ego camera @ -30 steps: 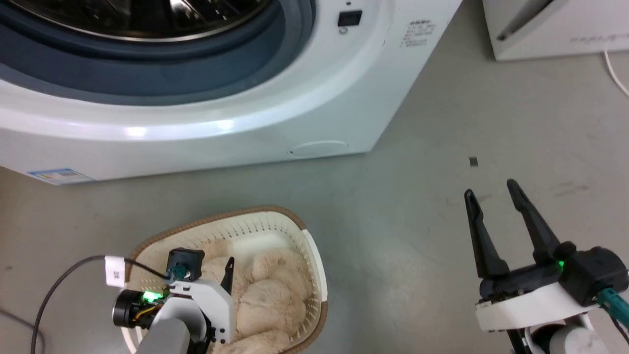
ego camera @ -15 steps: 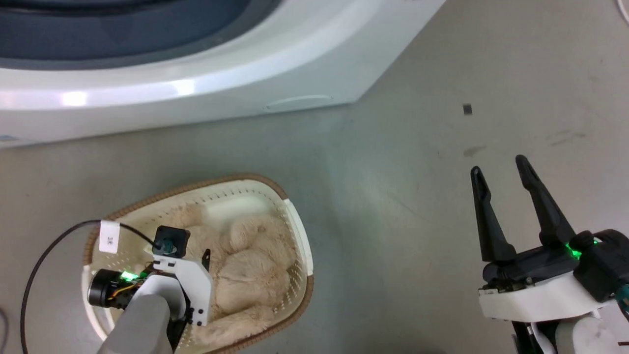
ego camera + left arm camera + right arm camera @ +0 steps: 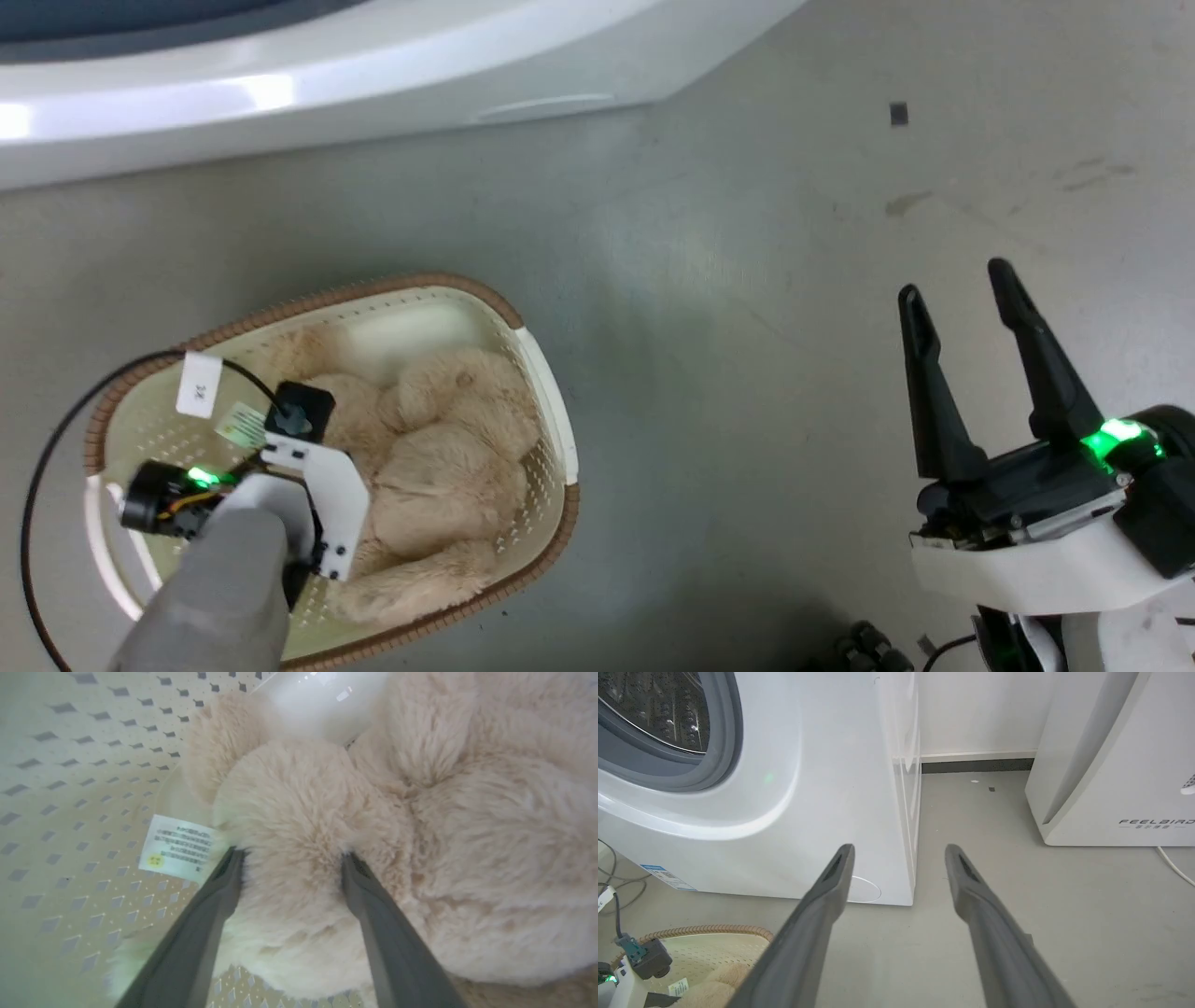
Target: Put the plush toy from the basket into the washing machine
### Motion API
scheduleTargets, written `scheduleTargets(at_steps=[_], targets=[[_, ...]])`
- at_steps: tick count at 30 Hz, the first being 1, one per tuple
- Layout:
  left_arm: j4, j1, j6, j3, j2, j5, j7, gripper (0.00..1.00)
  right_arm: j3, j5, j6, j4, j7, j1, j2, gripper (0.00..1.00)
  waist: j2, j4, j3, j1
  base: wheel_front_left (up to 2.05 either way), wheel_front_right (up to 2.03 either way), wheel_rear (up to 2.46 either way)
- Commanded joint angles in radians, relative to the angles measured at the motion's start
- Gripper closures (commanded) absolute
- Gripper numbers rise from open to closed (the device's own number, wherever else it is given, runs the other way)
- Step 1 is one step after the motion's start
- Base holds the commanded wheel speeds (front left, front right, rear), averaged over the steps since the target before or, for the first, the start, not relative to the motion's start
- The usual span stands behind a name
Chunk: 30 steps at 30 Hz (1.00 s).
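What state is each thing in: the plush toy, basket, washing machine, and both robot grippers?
plush toy: lying in the basket.
basket: upright on the floor, holding the toy.
washing machine: open at the front, steel drum showing.
left gripper: open, straddling a lump of the toy.
right gripper: open, empty, over the floor.

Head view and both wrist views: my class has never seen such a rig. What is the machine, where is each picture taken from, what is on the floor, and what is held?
It is a wheeled robot with two arms, each ending in a two-fingered gripper. The head view looks down at the floor: a basket holding a plush toy stands before the white washing machine. The left wrist view looks along the left gripper: its open fingers straddle a lump of the toy, not clamped. The right wrist view looks along the right gripper, open and empty, toward that machine and another white appliance.
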Motion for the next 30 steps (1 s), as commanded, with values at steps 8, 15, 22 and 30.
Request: scheduleTargets(at_steps=[8,15,22,30], targets=[[0.104,-0.095,0.002,-0.063,0.043,0.005,0.011,0.00,0.017,0.024,-0.001,-0.043,-0.026,-0.047,0.000,0.00,0.0000,-0.032,0.109,-0.0001,0.00,0.00,0.00],[0.136,-0.123,0.005,-0.077,0.046,-0.011,0.008,0.00,0.018,0.027,-0.001,-0.055,-0.032,-0.057,0.000,0.00,0.0000,-0.041,0.148,-0.0001,0.00,0.00,0.00],[0.137,-0.113,-0.011,-0.070,0.036,-0.039,0.002,1.00,0.017,0.020,-0.001,-0.051,-0.032,-0.066,0.000,0.00,0.0000,-0.036,0.136,-0.0001,0.00,0.00,0.00],[0.137,-0.067,-0.021,-0.064,0.007,-0.072,-0.063,1.00,0.017,0.000,-0.001,-0.033,-0.032,-0.062,0.000,0.00,0.0000,-0.019,0.039,-0.0001,0.00,0.00,0.00]])
